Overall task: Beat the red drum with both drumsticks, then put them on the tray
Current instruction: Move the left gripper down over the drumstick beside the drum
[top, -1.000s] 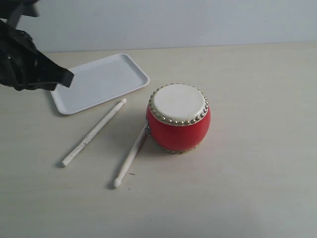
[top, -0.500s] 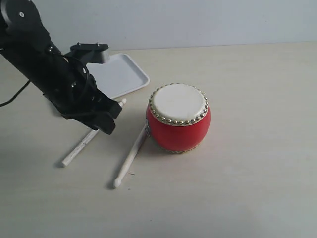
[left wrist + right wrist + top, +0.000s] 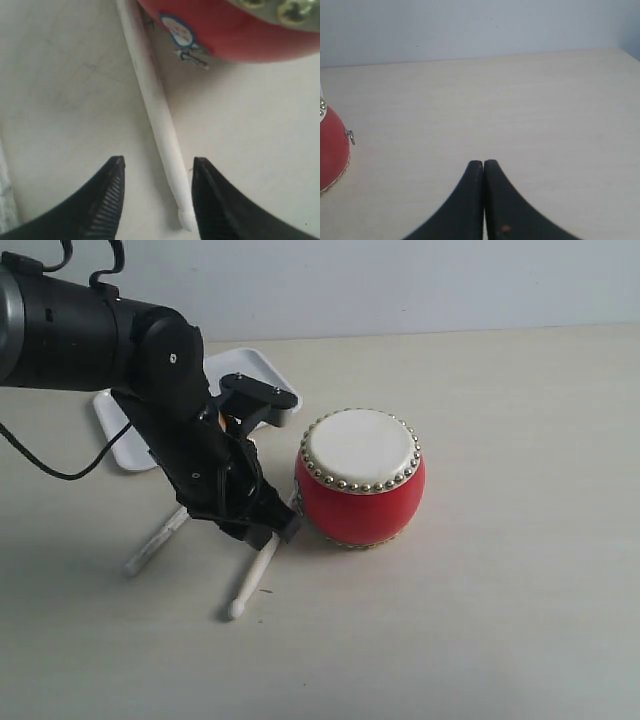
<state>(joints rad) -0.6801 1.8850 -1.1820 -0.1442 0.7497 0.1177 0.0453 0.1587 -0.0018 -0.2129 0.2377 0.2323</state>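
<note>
Exterior view, nearest first: the rounded tip of the nearer drumstick [image 3: 250,580] lies on the pale table [image 3: 480,640] at about 7 o'clock from the red drum [image 3: 360,480], and its shaft runs up towards the drum's base. The left gripper [image 3: 265,530] is low over the middle of that stick, just beside the drum's 8 o'clock side, on a black arm that reaches in from 10 o'clock. The stick's far end shows between the gripper and the drum.

In the left wrist view the left gripper [image 3: 158,160] is partly open. The nearer drumstick [image 3: 150,90] lies on the table between the two ribbed fingers [image 3: 107,200], closer to one than the other; neither visibly touches it. The stick passes under the bulge of the red drum [image 3: 235,35], by a round sticker [image 3: 177,30]; whether stick and drum touch I cannot tell.

The farther drumstick [image 3: 160,538] lies at 9 o'clock from the drum, partly covered by the arm. The drum stands upright, cream skin up, ringed by gold studs [image 3: 345,483]. The white tray [image 3: 110,430] sits farthest back at 10 o'clock, mostly hidden by the arm.

The right gripper [image 3: 483,165], pressed together on nothing, hangs over bare table with the red drum [image 3: 330,150] at the edge of its view.
</note>
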